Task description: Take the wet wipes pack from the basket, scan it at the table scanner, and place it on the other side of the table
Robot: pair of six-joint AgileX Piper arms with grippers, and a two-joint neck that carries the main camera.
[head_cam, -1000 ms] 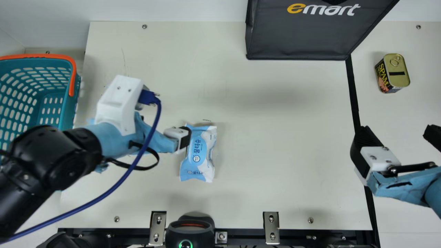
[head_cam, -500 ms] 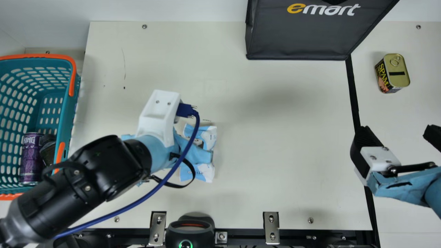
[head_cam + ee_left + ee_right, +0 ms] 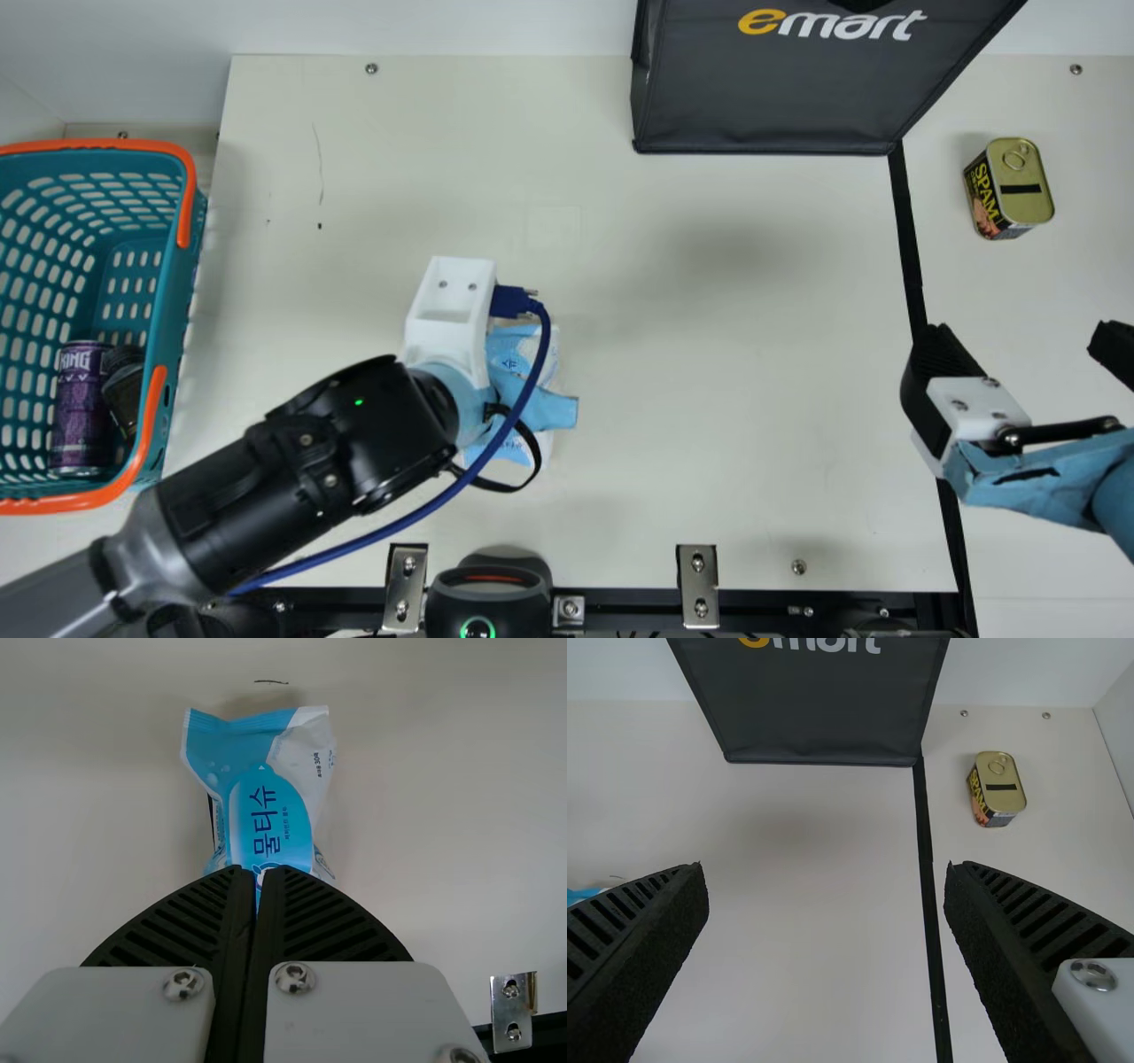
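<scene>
The wipes pack (image 3: 270, 819) is on the table (image 3: 709, 399), under the left gripper (image 3: 547, 412) — it points down, fingers together. The right gripper (image 3: 1019, 341) is wide apart. The basket (image 3: 171, 292) has a purple can (image 3: 80, 412) and a dark jar (image 3: 124, 381) in it. A black bag (image 3: 771, 97) and a tin (image 3: 1028, 186) are farther off.

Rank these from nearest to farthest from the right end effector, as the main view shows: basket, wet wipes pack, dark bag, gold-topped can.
1. Gold-topped can, on the right side
2. Dark bag, at the back
3. Wet wipes pack, left of centre
4. Basket, at the far left
</scene>
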